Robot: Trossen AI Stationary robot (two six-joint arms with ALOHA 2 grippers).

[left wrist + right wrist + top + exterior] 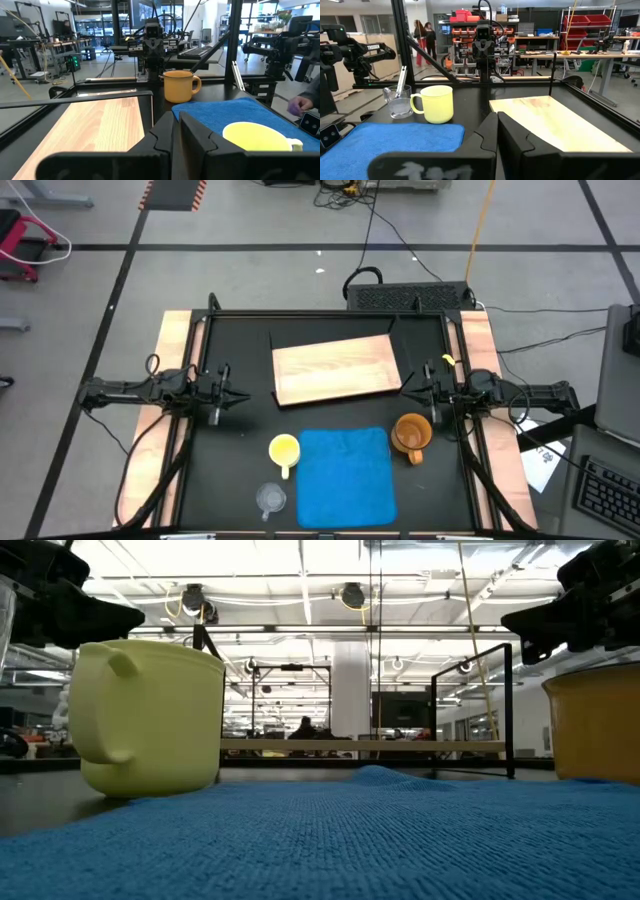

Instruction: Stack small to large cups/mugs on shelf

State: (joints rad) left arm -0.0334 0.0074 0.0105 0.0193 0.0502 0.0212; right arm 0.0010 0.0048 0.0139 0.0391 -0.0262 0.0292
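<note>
The light-wood shelf (335,370) stands raised above the black table on a black wire frame, at its far middle. The yellow mug (284,450) stands upright by the blue mat's left edge. The amber mug (411,434) stands upright by the mat's right edge. The small clear cup (270,498) stands near the front left, also seen in the right wrist view (398,102) beside the yellow mug (436,103). My left gripper (243,395) hovers shut left of the shelf. My right gripper (405,391) hovers shut right of it. Both point level toward the table's middle.
A blue cloth mat (345,475) covers the near middle of the table. Black frame bars (330,313) run along the table's far edge and sides. A person's hand (300,105) shows beyond the table in the left wrist view.
</note>
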